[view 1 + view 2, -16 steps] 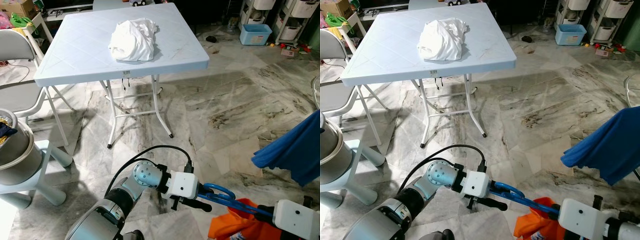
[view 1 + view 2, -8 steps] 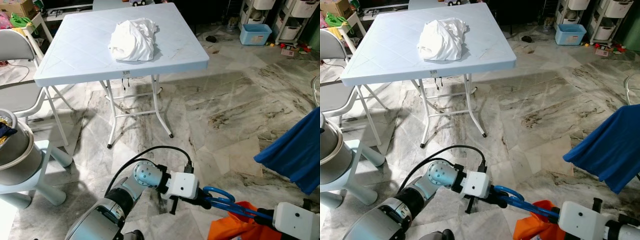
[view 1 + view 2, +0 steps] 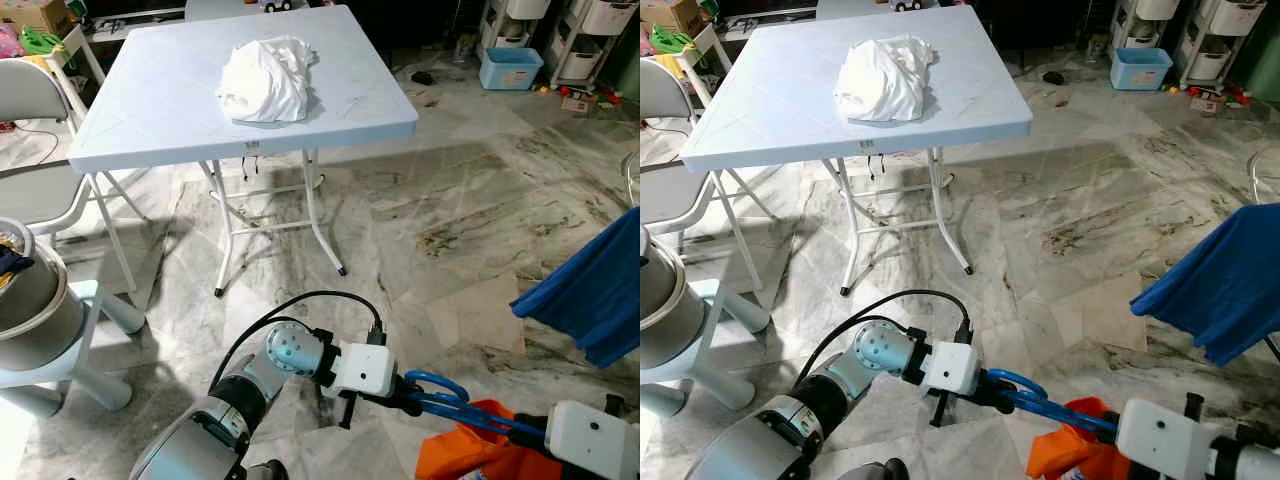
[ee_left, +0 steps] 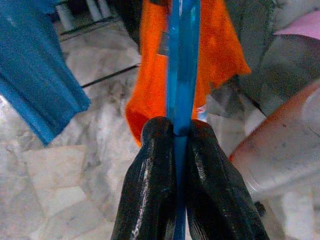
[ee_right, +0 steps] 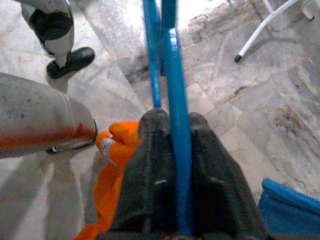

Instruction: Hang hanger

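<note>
Here | left end effector (image 4: pixel 181 137) pinching glossy blue hanger (image 3: pixel 440 388) | right end effector (image 5: pixel 172 122) clamped on its bar | crumpled orange cloth (image 3: pixel 470 452) draped

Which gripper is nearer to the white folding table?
The left. The left gripper holds the blue hanger just below the white folding table; the right gripper is lower and farther right.

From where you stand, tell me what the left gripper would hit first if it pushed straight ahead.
Shut on the blue hanger, the left gripper points along it at the orange garment, probably first; the right arm lies just beyond, though depth is unclear.
</note>
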Robot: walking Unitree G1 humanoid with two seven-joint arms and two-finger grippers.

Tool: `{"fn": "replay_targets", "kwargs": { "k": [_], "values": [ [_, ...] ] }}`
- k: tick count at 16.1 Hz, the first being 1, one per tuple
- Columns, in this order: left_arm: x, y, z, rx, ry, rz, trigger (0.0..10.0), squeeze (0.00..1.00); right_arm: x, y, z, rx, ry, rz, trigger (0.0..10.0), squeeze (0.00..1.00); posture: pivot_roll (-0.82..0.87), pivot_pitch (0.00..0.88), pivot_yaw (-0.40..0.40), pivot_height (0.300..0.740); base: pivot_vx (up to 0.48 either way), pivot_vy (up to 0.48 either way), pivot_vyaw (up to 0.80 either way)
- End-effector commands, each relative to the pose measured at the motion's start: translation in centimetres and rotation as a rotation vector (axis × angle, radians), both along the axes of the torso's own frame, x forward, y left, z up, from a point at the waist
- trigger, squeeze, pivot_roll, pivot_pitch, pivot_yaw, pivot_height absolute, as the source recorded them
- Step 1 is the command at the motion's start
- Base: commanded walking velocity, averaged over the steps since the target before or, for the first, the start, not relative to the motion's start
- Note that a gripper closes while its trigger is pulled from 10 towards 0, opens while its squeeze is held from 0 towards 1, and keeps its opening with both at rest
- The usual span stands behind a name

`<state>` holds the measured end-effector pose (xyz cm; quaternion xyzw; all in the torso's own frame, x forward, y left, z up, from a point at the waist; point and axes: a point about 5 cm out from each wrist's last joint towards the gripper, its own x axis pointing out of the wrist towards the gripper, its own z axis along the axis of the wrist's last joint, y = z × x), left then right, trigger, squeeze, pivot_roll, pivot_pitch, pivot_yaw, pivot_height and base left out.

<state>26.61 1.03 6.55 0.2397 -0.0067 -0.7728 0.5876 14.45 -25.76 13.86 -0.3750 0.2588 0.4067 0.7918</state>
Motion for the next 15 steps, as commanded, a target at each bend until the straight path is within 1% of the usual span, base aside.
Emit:
{"fn": "replay_targets", "kwargs": {
  "k": [1, 3, 5, 7, 8, 9, 12, 14, 15],
  "values": [
    [-0.4, 0.5, -0.9, 0.044, 0.019, -0.003, 0.0, 0.00, 0.3, 0.1, 0.7, 0.018, -0.027, 0.014, 10.0, 1.00, -0.13, 0.123, 0.014, 0.740, 0.000, 0.000, 0.00],
    [-0.2, 0.3, -0.6, 0.023, 0.014, 0.018, 0.0, 0.00, 0.8, -0.2, 1.0, 0.015, -0.059, 0.002, 10.0, 1.00, -0.13, 0.121, 0.010, 0.740, 0.000, 0.000, 0.00],
    [-0.2, 0.3, -0.6, 0.021, 0.012, 0.022, 0.0, 0.00, 1.0, -0.3, 1.1, 0.018, -0.073, -0.003, 10.0, 1.00, -0.13, 0.121, 0.010, 0.740, 0.000, 0.000, 0.00],
    [-0.2, 0.4, -0.7, 0.021, 0.014, 0.026, 0.0, 0.00, 1.8, -1.0, 1.8, 0.008, -0.125, -0.023, 10.0, 1.00, -0.13, 0.122, 0.004, 0.740, 0.000, 0.000, 0.00],
    [-0.2, 0.4, -0.7, 0.021, 0.014, 0.026, 0.0, 0.00, 1.8, -1.0, 1.8, 0.008, -0.125, -0.023, 10.0, 1.00, -0.13, 0.122, 0.004, 0.740, 0.000, 0.000, 0.00],
    [-0.1, 0.6, -0.8, 0.022, 0.015, 0.039, 0.0, 0.00, 2.7, -1.5, 2.4, 0.005, -0.167, -0.038, 10.0, 1.00, -0.13, 0.121, 0.001, 0.740, 0.000, 0.000, 0.00],
    [0.3, 0.8, -0.7, -0.001, 0.013, 0.105, 0.0, 0.00, 3.5, -1.5, 2.5, 0.014, -0.199, -0.044, 10.0, 1.00, -0.12, 0.123, -0.003, 0.740, 0.000, 0.000, 0.00],
    [0.7, 0.9, -0.7, -0.019, -0.002, 0.175, 0.0, 0.00, 4.4, -1.8, 3.1, 0.009, -0.292, -0.078, 10.0, 1.00, -0.12, 0.123, -0.002, 0.740, 0.000, 0.000, 0.00],
    [0.7, 1.0, -0.8, -0.017, 0.000, 0.180, 0.0, 0.00, 4.6, -1.9, 3.3, 0.013, -0.320, -0.087, 10.0, 1.00, -0.12, 0.122, -0.002, 0.740, 0.000, 0.000, 0.00]
  ]
}}
